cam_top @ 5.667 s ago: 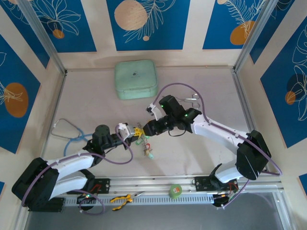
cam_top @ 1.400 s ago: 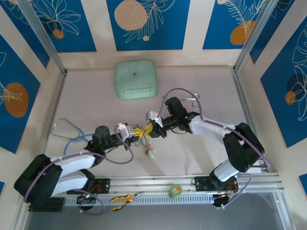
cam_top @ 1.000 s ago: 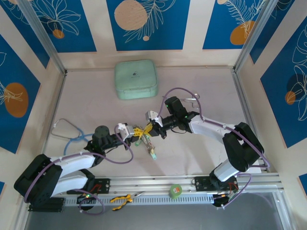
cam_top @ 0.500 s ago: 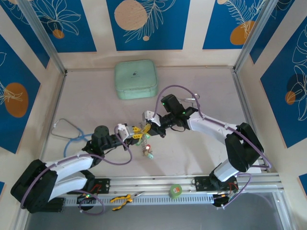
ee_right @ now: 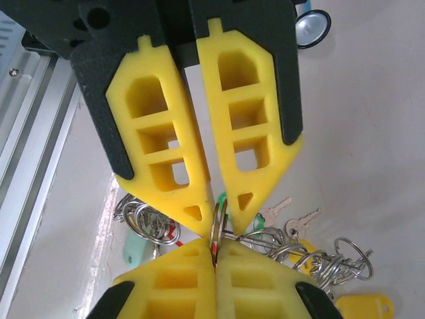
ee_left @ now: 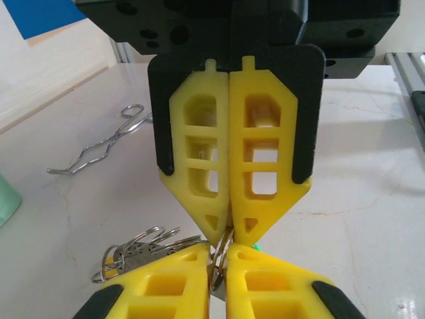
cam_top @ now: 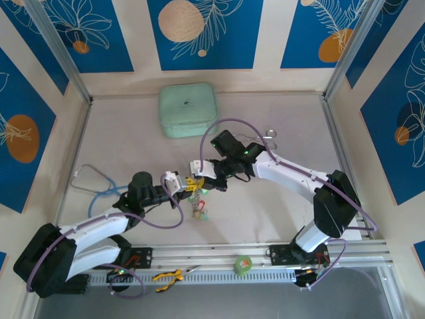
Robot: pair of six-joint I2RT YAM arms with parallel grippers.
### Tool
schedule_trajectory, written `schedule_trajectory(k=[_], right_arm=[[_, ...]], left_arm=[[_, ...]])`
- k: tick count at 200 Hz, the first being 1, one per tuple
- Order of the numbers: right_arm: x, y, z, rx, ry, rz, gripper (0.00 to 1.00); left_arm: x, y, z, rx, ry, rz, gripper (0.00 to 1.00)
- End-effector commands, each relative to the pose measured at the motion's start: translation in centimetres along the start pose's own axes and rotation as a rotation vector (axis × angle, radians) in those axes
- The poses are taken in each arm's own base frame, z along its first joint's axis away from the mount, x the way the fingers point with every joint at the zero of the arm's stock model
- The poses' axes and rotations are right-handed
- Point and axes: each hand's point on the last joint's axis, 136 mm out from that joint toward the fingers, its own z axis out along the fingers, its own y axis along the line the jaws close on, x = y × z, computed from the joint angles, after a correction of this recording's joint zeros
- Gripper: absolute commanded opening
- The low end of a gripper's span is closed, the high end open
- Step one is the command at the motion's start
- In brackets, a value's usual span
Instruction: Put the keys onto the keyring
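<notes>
The keyring [ee_left: 222, 247] stands edge-on, pinched by my right gripper. My left gripper [ee_left: 218, 260] is closing on its near edge. My right gripper [ee_left: 229, 234] is shut on the far edge, tip to tip with the left. In the right wrist view my right gripper [ee_right: 214, 247] clamps the keyring [ee_right: 218, 219], and the left gripper [ee_right: 221, 214] closes on it from above. Keys [ee_right: 292, 222] on small split rings hang off it, with yellow [ee_right: 362, 307], green [ee_right: 136, 254] and red tags. From above, both grippers [cam_top: 188, 185] [cam_top: 201, 174] meet mid-table, the keys [cam_top: 199, 209] dangling below.
The mint-green case [cam_top: 188, 109] sits at the back of the table. Silvery forceps [cam_top: 265, 136] [ee_left: 106, 143] lie behind the right arm. A blue-tubed stethoscope [cam_top: 93, 183] lies at the left. A green tape roll [cam_top: 243, 264] and yellow pliers [cam_top: 169, 276] rest on the front rail.
Both grippers, still meeting at the keyring, have stayed in place, the right one turning. The hanging bunch of keys has shifted left beneath them.
</notes>
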Motion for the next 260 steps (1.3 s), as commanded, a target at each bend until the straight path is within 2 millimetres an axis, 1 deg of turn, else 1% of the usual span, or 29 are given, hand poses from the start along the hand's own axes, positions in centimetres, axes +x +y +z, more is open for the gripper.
schedule_trajectory(k=[1,9,22,45,52,68,90,111,145,167,194,213,242,260], right_arm=[[-1.0,1.3,0.0,-0.047,-0.002,-0.031,0.00],[-1.2,1.2,-0.1,-0.044,-0.017,-0.024,0.00],[-1.5,1.0,-0.4,-0.030,-0.060,-0.005,0.01],[-1.5,0.2,-1.2,0.005,-0.172,0.063,0.24],[-1.4,0.0,-1.4,0.012,-0.206,0.088,0.28],[-0.9,-0.2,-1.6,0.014,-0.257,0.129,0.30],[-0.5,0.0,-1.1,0.001,-0.282,0.157,0.31],[-0.1,0.0,-0.6,0.000,-0.290,0.174,0.31],[-0.2,-0.1,-0.5,-0.002,-0.313,0.179,0.30],[-0.2,-0.1,-0.3,-0.013,-0.318,0.183,0.25],[-0.4,-0.1,-0.2,-0.023,-0.327,0.185,0.22],[-0.6,0.0,-0.3,-0.028,-0.341,0.183,0.16],[-0.8,0.2,-0.4,-0.039,-0.348,0.182,0.00],[-0.7,0.3,-0.6,-0.042,-0.338,0.178,0.00]], left_arm=[[-1.3,-0.1,0.3,0.022,-0.029,0.027,0.05],[-1.4,-0.2,0.3,0.029,-0.035,0.029,0.00],[-1.4,-0.4,0.2,0.033,-0.040,0.027,0.00],[-1.5,-0.3,0.1,0.021,-0.066,0.020,0.00],[-1.5,-0.3,0.0,0.016,-0.075,0.015,0.00],[-1.6,-0.4,0.0,0.016,-0.099,0.004,0.00],[-1.7,-0.4,0.0,0.016,-0.121,-0.007,0.00],[-1.7,-0.4,0.1,0.018,-0.131,-0.015,0.00],[-1.6,-0.5,0.1,0.020,-0.131,-0.017,0.00],[-1.7,-0.5,0.0,0.021,-0.134,-0.018,0.00],[-1.8,-0.6,-0.1,0.021,-0.141,-0.018,0.00],[-1.8,-0.6,-0.1,0.021,-0.143,-0.020,0.00],[-1.9,-0.5,-0.1,0.018,-0.145,-0.021,0.00],[-1.8,-0.3,-0.1,0.008,-0.140,-0.025,0.00]])
